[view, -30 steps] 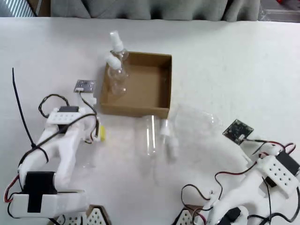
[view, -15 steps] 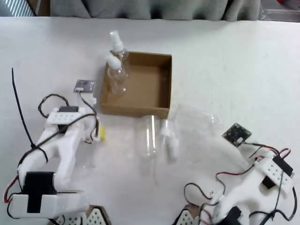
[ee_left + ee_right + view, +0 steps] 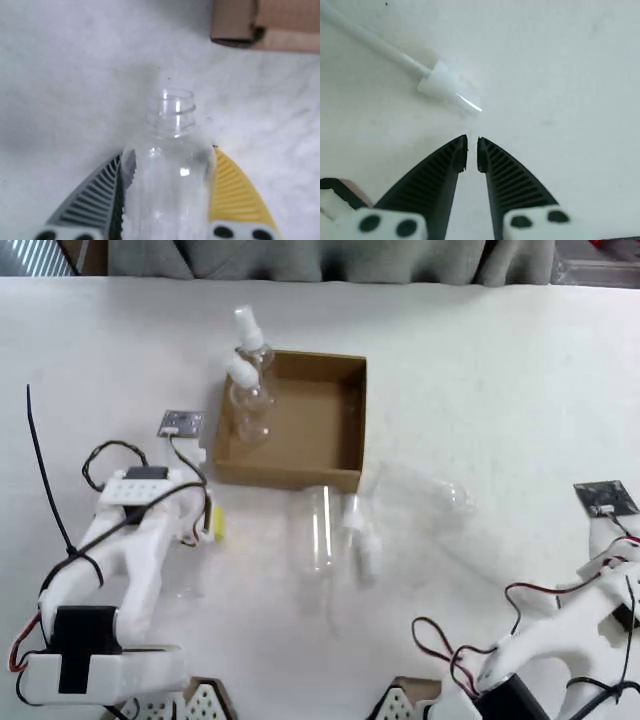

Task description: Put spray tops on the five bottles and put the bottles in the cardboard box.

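My left gripper (image 3: 169, 157) is shut on a clear bottle (image 3: 170, 165) with a bare threaded neck that points toward a corner of the cardboard box (image 3: 265, 25). In the high view this gripper (image 3: 207, 524) sits left of the box's (image 3: 300, 475) near wall. Two bottles with white spray tops (image 3: 247, 370) stand in the box's left side. In front of the box lie a clear bottle (image 3: 320, 526), a spray top (image 3: 361, 535) and another clear bottle (image 3: 425, 495). My right gripper (image 3: 472, 147) is shut and empty, just short of a white spray top with tube (image 3: 442, 86) lying on the table.
The white table (image 3: 480, 370) is bare behind and right of the box. My right arm (image 3: 560, 630), trailing red and black wires, is at the near right edge. A small circuit board (image 3: 181, 423) lies left of the box.
My right arm has swung right toward the table's right edge, its camera board going with it. The left arm, the box and the loose bottles have stayed where they were.
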Motion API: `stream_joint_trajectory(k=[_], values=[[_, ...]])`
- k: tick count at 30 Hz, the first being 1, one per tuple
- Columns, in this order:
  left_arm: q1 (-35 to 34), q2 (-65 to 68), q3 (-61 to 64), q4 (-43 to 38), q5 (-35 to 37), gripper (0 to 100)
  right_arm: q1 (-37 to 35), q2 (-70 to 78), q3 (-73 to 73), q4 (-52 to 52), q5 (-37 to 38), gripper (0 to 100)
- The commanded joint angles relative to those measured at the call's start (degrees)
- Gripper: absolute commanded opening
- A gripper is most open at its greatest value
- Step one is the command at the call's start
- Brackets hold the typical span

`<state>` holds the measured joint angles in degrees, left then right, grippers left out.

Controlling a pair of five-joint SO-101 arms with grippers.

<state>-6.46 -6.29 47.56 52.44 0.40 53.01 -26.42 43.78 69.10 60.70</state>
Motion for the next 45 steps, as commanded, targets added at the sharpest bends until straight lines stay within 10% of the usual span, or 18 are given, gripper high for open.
stream_joint_trajectory(k=[1,26,45], values=[[0.84,-0.57,-2.37,-0.09,-0.18,2,2.15,0.31,-1.14,1.80,-3.78,1.7],[0.66,-0.66,-2.46,-0.09,-2.20,2,-6.37,10.86,8.97,-26.07,-23.03,1.7],[0.92,-0.57,-2.55,-0.09,-2.55,2,1.19,12.62,-5.27,-5.49,-20.04,1.7]])
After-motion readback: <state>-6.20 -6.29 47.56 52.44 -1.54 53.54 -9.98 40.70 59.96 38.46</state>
